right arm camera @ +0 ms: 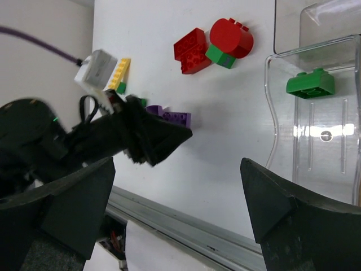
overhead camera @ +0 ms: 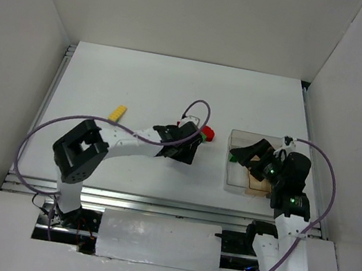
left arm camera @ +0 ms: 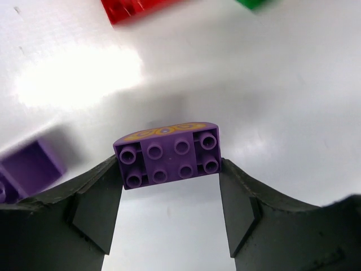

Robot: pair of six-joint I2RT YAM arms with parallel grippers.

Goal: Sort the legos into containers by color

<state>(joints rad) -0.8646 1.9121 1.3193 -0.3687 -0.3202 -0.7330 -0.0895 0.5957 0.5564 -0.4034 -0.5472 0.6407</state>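
My left gripper is at the table's middle, shut on a purple brick with a yellow pattern on its curved side; the studs face the wrist camera. The brick also shows in the right wrist view. A second purple brick lies just left of it. Red bricks and a red round piece with a green brick lie just beyond. A yellow brick lies farther left. My right gripper is open and empty over the clear container, which holds a green brick.
White walls enclose the table on three sides. A metal rail runs along the table's near edge. A small green piece lies beside the yellow brick. The container's near part has a tan bottom.
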